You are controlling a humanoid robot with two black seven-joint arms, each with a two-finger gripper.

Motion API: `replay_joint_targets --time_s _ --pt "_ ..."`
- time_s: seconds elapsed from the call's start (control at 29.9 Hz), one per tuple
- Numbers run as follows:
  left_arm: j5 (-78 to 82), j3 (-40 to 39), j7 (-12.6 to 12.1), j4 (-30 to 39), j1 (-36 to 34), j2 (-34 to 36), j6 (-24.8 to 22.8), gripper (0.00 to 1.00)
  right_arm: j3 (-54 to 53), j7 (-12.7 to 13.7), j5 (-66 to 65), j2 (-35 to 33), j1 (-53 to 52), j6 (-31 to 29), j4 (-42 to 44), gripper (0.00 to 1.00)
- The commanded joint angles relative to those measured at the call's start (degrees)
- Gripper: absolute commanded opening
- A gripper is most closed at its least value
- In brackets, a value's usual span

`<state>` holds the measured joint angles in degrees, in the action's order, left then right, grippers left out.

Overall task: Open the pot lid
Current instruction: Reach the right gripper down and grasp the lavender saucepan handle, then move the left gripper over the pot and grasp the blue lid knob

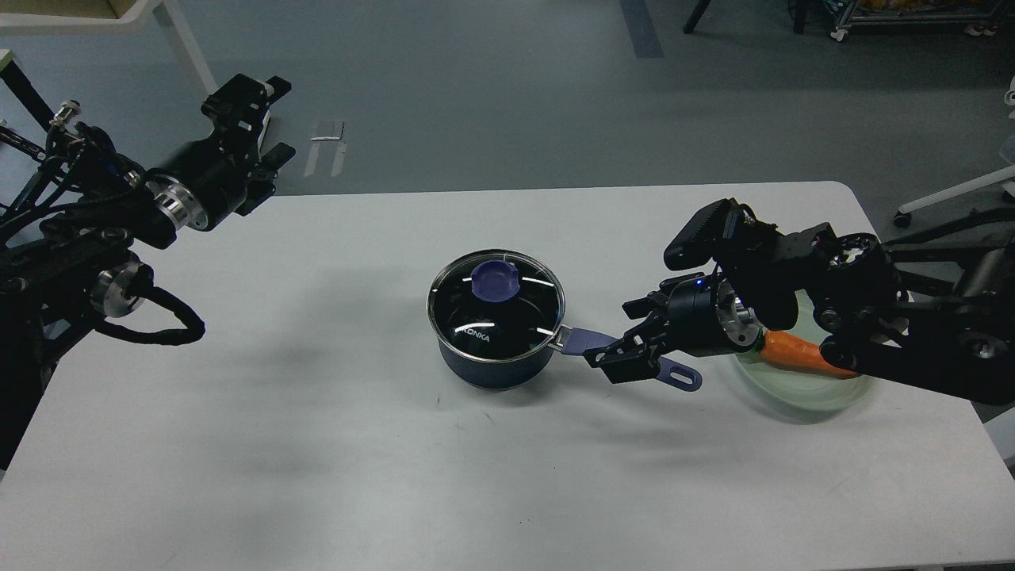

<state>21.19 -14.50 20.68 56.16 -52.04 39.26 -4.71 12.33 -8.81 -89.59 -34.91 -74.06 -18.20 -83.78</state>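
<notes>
White "KONKA" lettering on lid

White lettering "KONKA" is printed on the clear glass of the lid, near its front-left rim; no other legible text is seen.

Black jointed arms, silver wrist rings, looped black cables, blue indicator light

The black left arm comes in from the left and rises to its two-finger left gripper, held high with fingers spread apart. The black right arm reaches in from the right, its two-finger right gripper low, pointing leftward, fingers parted.
</notes>
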Motion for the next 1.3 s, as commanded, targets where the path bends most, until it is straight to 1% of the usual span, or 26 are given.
replay_joint_targets --time_s 0.0,0.1,0.13,0.3,0.37,0.5,0.74,0.9,1.0,1.07,1.1,1.2,1.27 --pt "0.0 0.0 0.1 0.0 0.1 0.2 0.0 0.99 1.7 -0.2 -4.5 0.5 -0.2 0.0 0.3 0.86" --pt "0.0 0.1 0.2 0.0 0.2 0.2 0.0 0.99 2.0 -0.4 -5.2 0.5 -0.3 0.0 0.3 0.81" --pt "0.0 0.1 0.2 0.0 0.3 0.2 -0.1 0.99 2.1 -0.5 -5.2 0.5 -0.3 0.0 0.3 0.78" --pt "0.0 0.1 0.2 0.0 0.5 0.6 -0.4 0.99 2.1 -0.5 -5.2 0.5 -0.3 0.0 0.3 0.58" --pt "0.6 0.1 0.2 0.0 0.5 0.6 -0.4 0.99 2.2 -0.5 -5.1 0.5 -0.2 0.0 0.3 0.53" --pt "3.7 0.0 0.2 0.0 0.5 0.1 -0.4 0.99 2.2 -0.4 -5.0 0.3 0.4 0.0 0.2 0.50" --pt "4.5 0.0 0.1 0.0 0.2 -0.4 -0.1 0.99 3.1 -0.4 -4.9 0.1 0.8 0.1 0.2 0.49" --pt "7.2 0.0 0.3 0.4 -0.1 -0.9 0.1 0.99 3.1 -0.4 -4.8 0.2 0.7 0.1 0.4 0.33" --pt "14.5 -0.1 1.5 0.8 -0.1 -1.5 0.1 0.99 3.1 -0.3 -4.8 0.1 0.6 0.1 0.4 0.27" --pt "19.1 -0.1 2.9 0.8 -0.3 -2.5 0.3 0.99 3.1 -0.2 -4.8 0.1 0.5 0.1 0.4 0.24" --pt "21.0 -0.1 3.1 0.8 -0.3 -3.0 0.5 0.99 3.0 -0.2 -4.8 0.1 0.5 0.1 0.4 0.23" --pt "27.2 0.1 3.2 0.8 -1.6 -4.0 2.7 0.99 3.0 -0.2 -4.8 0.0 0.5 0.1 0.5 0.22" --pt "32.7 0.2 3.3 0.8 -2.4 -5.1 3.1 0.99 3.0 -0.2 -4.8 0.0 0.4 0.1 0.5 0.21"
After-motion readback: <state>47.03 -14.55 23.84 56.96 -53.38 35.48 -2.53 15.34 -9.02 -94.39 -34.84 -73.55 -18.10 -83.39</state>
